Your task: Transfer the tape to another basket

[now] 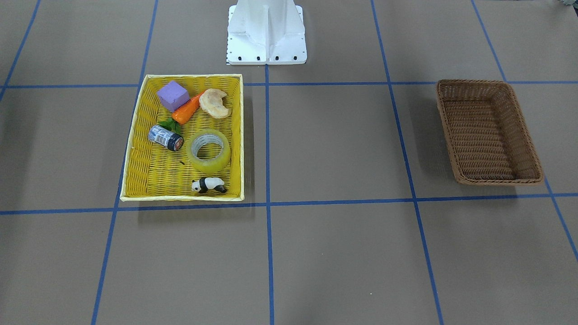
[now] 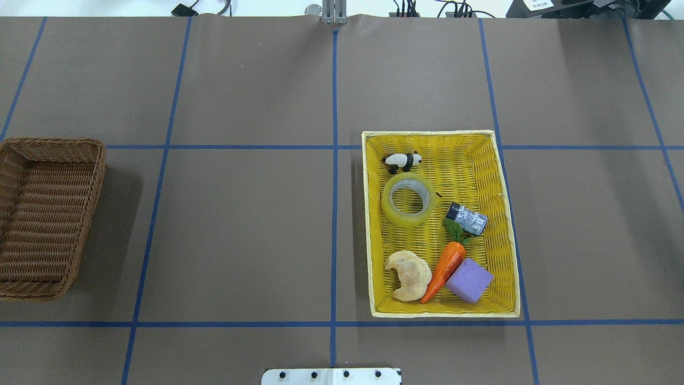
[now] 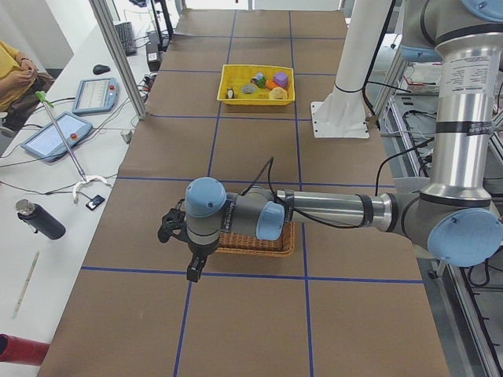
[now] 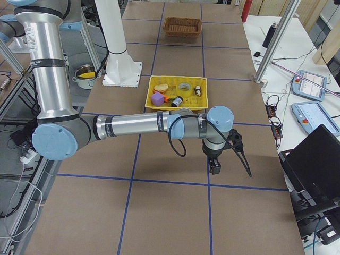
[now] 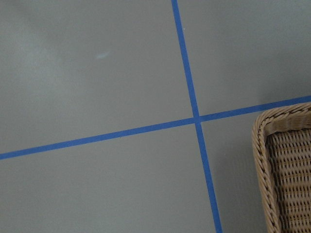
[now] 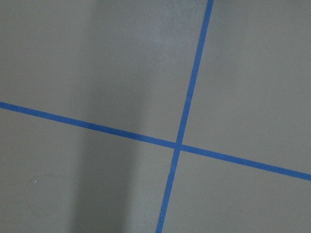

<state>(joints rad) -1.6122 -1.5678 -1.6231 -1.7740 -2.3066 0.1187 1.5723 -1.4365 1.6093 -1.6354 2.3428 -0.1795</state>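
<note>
In the yellow basket [image 2: 473,171], tape [image 2: 406,200] lying flat, left pincer [image 3: 168,228], right pincer [image 4: 234,141] in side views only, opening indiscernible

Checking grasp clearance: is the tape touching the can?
Apart. The overhead view shows a strip of yellow basket weave between the tape and the can.

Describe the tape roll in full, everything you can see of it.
The tape is a wide roll of translucent yellowish film on a white printed core. It lies flat with its hole facing up. It rests on the floor of the yellow basket, next to the panda figure and the small can. Neither seems to touch it, though the gaps are narrow.
</note>
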